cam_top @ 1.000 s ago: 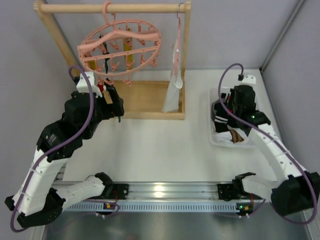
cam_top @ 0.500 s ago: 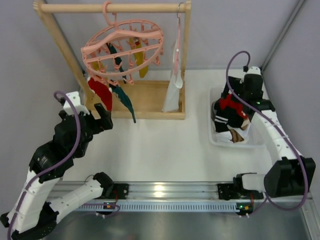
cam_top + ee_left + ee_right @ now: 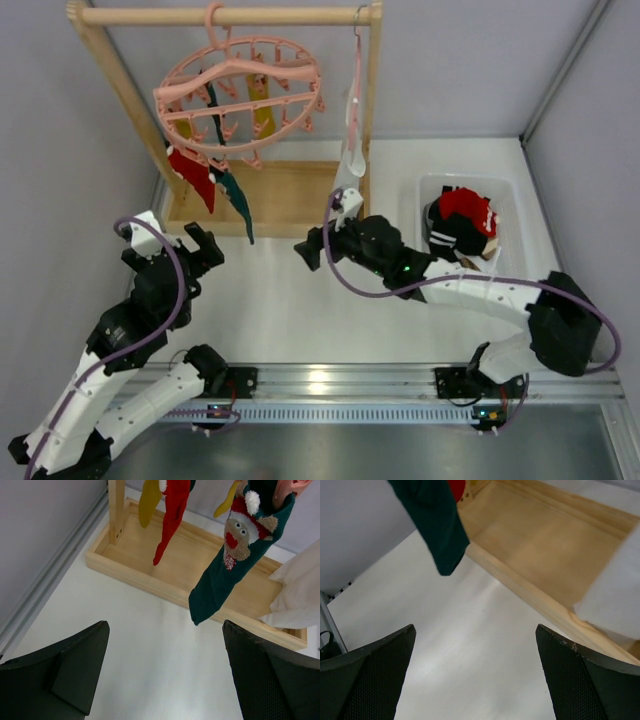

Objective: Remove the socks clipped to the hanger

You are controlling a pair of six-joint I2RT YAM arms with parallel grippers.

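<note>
Top cam: round pink plastic clip hanger (image 3: 240, 95) hangs on wooden rack (image 3: 230, 15) w/ red sock (image 3: 190, 168), dark teal sock (image 3: 236, 200) and mustard sock (image 3: 262, 112) clipped under it. Left fingers (image 3: 203, 243) spread wide, empty, near rack base. Right fingers (image 3: 310, 250) spread, empty, over white surface (image 3: 330, 310).
L wrist: reindeer-face teal sock dangles ahead.
R wrist: teal toe upper left, nothing gripped.

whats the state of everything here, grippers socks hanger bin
left gripper: open, empty
right gripper: open, empty
red sock: hanging from the hanger
teal sock: hanging from the hanger
yellow sock: hanging from the hanger
hanger: hooked on the wooden rail, tilted
bin: holds clothes, red piece on top
</note>
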